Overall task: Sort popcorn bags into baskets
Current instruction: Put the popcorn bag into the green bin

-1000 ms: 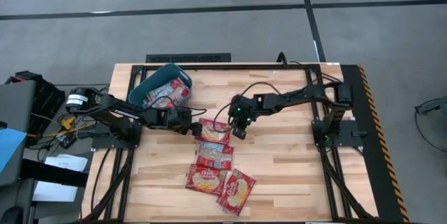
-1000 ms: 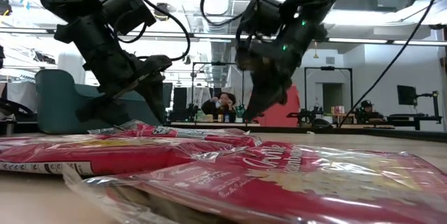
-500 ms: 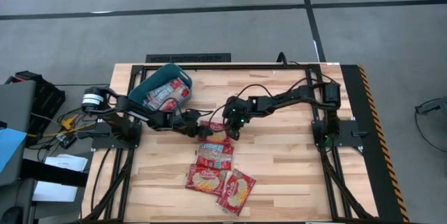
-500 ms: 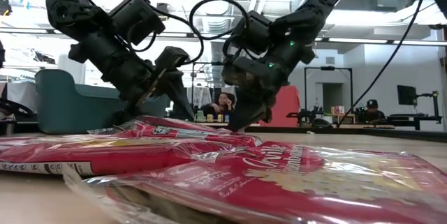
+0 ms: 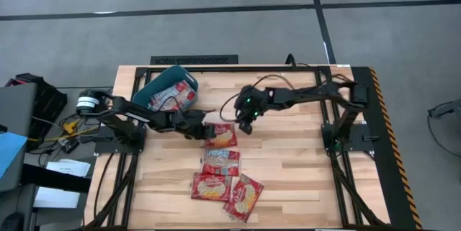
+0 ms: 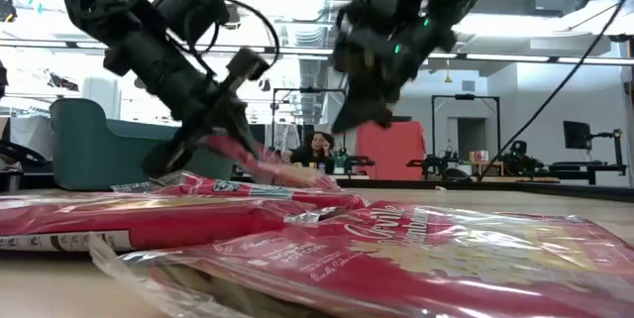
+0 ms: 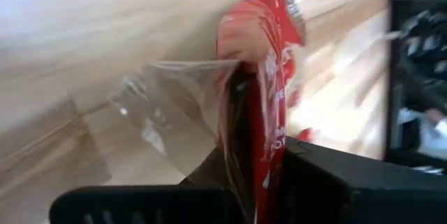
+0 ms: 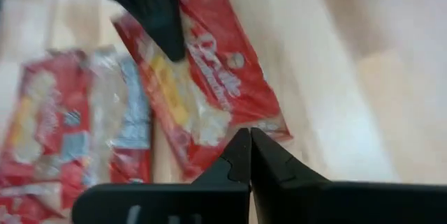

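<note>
One red popcorn bag (image 5: 222, 136) lies near the table's middle, with my left gripper (image 5: 205, 129) shut on its left edge. Three more popcorn bags (image 5: 221, 160), (image 5: 211, 186), (image 5: 243, 196) lie flat toward the near edge. The teal basket (image 5: 167, 91) stands at the far left with red bags inside. My right gripper (image 5: 248, 121) is shut on nothing, raised above the held bag's right side; the right wrist view shows it (image 8: 249, 147) over that bag (image 8: 209, 91). My left gripper pinches the bag's left edge (image 7: 271, 140) between its two fingers, coming in slanting down from the table's left. A flap of clear wrapper (image 7: 174, 105) sticks out beside the fingers. The held edge (image 6: 260, 164) is raised, and the bag slopes down toward the table's right.
The other bags overlap in a loose column from the table's middle to its near edge. Bare wood lies to the right of them and along the far edge. In the low view, people sit in the room behind the table.
My left gripper has moved a little toward the table's right and shut on the bag's left edge, which now stands raised. My right gripper, which was down at the bag's right side, has risen clear of it and drawn back toward the far right, staying shut.
</note>
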`<state>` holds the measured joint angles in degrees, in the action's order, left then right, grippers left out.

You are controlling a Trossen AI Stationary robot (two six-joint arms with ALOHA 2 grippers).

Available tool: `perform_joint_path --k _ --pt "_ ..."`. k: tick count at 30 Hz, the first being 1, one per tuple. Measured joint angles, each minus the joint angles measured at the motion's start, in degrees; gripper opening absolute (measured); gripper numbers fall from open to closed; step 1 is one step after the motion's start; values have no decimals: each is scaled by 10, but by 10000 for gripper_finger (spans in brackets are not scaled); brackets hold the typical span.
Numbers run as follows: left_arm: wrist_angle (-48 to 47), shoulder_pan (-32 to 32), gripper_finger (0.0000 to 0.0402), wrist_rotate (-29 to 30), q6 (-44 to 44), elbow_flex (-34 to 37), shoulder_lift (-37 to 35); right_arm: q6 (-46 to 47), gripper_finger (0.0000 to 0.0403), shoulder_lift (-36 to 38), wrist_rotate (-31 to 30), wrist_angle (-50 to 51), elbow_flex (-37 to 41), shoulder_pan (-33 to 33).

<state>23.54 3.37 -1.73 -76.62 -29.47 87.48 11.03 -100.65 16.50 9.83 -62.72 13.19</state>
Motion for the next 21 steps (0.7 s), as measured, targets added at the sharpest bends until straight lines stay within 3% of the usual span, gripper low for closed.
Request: perform_joint_path --k 6,11,18,21 --pt "-16 3 9 41 -11 -10 -92 -23 20 104 -12 27 0 45" --pt "-72 4 8 145 -5 -30 -195 -26 30 162 -45 34 0 74" --pt "-342 19 6 328 -25 -62 -366 -41 17 174 -51 51 0 92" --pt "-471 27 7 368 -60 -63 -427 -49 16 163 -49 60 0 90"
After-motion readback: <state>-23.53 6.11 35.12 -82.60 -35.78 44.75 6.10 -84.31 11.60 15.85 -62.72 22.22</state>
